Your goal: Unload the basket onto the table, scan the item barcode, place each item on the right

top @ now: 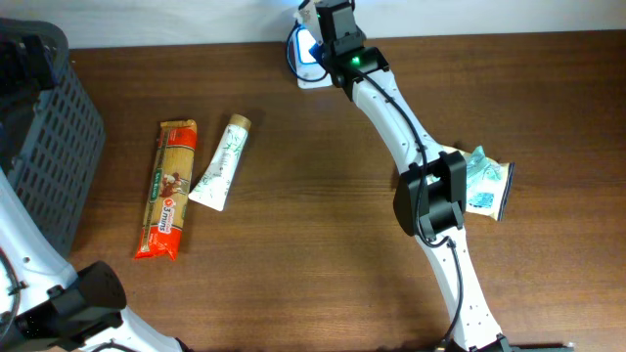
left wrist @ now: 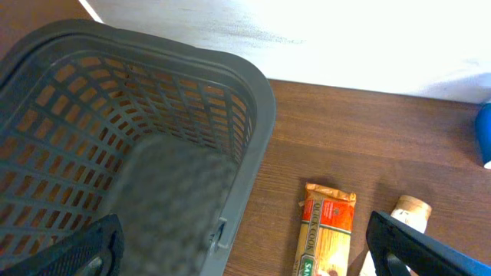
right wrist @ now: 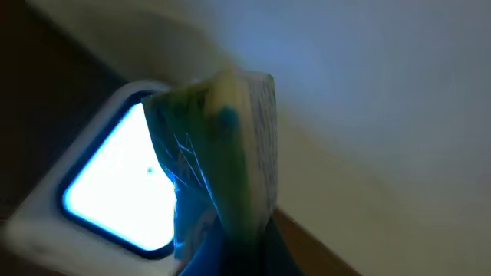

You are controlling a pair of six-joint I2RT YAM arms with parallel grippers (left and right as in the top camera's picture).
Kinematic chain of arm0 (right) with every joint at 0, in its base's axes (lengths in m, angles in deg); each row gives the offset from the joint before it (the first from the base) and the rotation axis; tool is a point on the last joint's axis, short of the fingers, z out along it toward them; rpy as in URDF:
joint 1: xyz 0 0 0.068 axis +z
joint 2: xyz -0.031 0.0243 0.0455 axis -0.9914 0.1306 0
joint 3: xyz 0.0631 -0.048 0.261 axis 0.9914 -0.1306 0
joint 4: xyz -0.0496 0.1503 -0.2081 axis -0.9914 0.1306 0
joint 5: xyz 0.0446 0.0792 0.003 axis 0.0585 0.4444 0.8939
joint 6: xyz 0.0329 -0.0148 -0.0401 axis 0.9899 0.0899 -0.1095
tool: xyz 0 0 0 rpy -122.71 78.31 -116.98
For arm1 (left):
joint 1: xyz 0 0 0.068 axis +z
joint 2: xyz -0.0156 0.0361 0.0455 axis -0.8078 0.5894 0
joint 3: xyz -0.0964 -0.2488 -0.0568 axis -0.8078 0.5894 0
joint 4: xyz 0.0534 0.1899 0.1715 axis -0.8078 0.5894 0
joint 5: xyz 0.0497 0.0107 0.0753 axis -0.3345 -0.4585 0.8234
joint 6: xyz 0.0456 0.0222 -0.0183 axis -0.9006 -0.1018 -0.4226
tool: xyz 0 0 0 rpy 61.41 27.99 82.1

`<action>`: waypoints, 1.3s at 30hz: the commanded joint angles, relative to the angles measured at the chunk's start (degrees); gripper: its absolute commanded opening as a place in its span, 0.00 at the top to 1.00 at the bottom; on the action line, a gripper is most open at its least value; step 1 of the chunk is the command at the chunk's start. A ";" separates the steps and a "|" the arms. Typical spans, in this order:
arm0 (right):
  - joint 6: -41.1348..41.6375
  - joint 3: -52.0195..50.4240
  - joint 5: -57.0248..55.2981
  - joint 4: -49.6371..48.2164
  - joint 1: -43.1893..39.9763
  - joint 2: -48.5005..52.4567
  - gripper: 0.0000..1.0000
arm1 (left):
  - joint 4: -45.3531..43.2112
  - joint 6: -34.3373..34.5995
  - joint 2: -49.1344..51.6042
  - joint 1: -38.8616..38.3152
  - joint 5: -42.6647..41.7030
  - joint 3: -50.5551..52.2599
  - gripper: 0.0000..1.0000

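We see the right pincer (top: 315, 47) clamped on a thin, crinkly packet (right wrist: 230, 146), which rises from its tips and stands just in front of the glowing scanner window (right wrist: 115, 192) at the far edge of the surface (top: 323, 196). The packet's print looks greenish but is too blurred to read. The left pincer (left wrist: 245, 245) gapes wide over the grey basket (left wrist: 253, 115), holding nothing.

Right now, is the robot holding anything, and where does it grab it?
The right pincer is shut on a green packet, gripping its lower end in the wrist view, facing the lit scanner. The left pincer is open, holding nothing.
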 commanded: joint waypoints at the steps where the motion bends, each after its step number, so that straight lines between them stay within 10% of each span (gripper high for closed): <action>1: 8.90 0.39 12.24 5.29 -0.07 -8.79 0.96 | -0.02 -0.87 -0.46 0.09 -0.61 -0.72 0.01; 5: 28.17 0.39 22.29 32.15 -3.37 -22.71 0.96 | -0.02 -0.87 -0.46 0.09 -0.61 -0.72 0.01; 11: 33.77 -1.18 22.80 67.41 -22.32 -21.99 0.96 | 0.00 -0.87 -0.44 0.09 -0.61 -0.72 0.01; 14: 34.49 -13.79 22.62 64.22 -28.06 -20.44 0.95 | 0.00 -0.87 -0.46 0.09 -0.61 -0.72 0.01; 19: 33.59 -20.28 23.67 61.79 -28.55 -20.48 0.44 | 0.00 -0.87 -0.46 0.09 -0.61 -0.72 0.01; 23: 33.14 -14.10 47.30 54.97 -22.29 -20.37 0.44 | 0.00 -0.87 -0.46 0.09 -0.61 -0.72 0.01; 28: 49.92 -17.46 38.05 25.79 3.39 -15.85 0.41 | 0.00 -0.87 -0.46 0.09 -0.59 -0.72 0.01; 30: 55.25 -17.46 26.21 17.35 11.76 -11.89 0.25 | 0.00 -0.87 -0.46 0.09 -0.61 -0.72 0.01; 39: 70.71 -17.49 34.56 4.50 17.64 2.56 0.32 | 0.00 -0.87 -0.46 0.09 -0.61 -0.72 0.01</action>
